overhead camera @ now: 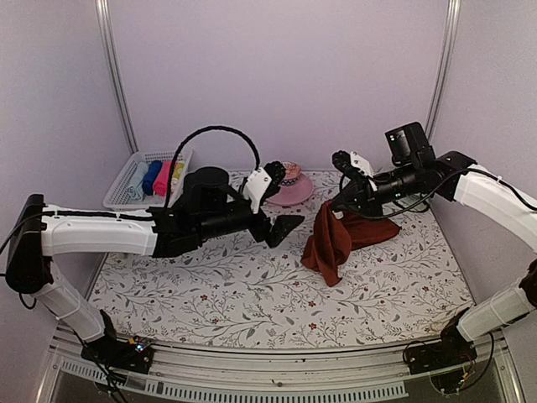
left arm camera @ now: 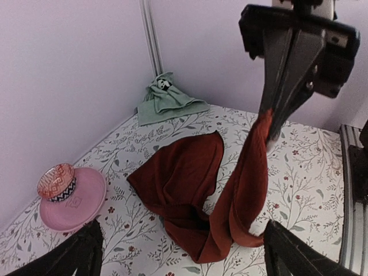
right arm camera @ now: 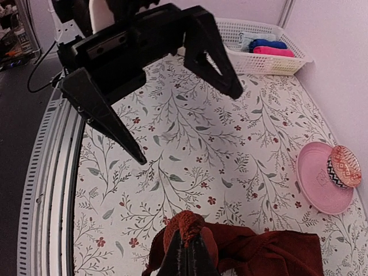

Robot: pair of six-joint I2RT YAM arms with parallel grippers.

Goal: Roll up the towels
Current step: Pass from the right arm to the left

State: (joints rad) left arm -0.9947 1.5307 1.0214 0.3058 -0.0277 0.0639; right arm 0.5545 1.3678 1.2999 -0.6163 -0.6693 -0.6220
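Top view: my right gripper [overhead camera: 340, 201] is clamped on a fold of the red-brown towel [overhead camera: 336, 243]. The towel hangs from the pinch in a bunch, with its lower end down on the floral table cover [overhead camera: 252, 294], at about 2 o'clock from the cover's middle. More of it trails toward 3 o'clock under my right arm. My left gripper [overhead camera: 281, 206] is spread wide and holds nothing. It sits at 9 o'clock of the towel, near it but apart. A pink plate [overhead camera: 298, 197] with a patterned bowl [overhead camera: 291, 174] on it lies at 12 o'clock. A white basket [overhead camera: 126, 191] of rolled cloths is at 10 o'clock.

Left wrist view: the red-brown towel [left arm camera: 184, 172] fills the middle. One part is spread on the cover, and a twisted strand rises toward 1 o'clock into my right gripper's [left arm camera: 270, 123] closed fingers. The green towel [left arm camera: 167, 100] lies crumpled at 11 o'clock against the corner post, its black-and-white motif on top. The plate [left arm camera: 86, 201] and bowl [left arm camera: 56, 181] are at 8 o'clock.

Right wrist view: at 6 o'clock my right fingers [right arm camera: 187, 256] grip a bunched fold, and the rest of the towel [right arm camera: 270, 256] lies toward 5 o'clock. My left gripper [right arm camera: 190, 126] is at 11 o'clock with its fingers wide apart. The basket [right arm camera: 259, 60] is at 1 o'clock and the plate [right arm camera: 319, 184] at 4 o'clock.
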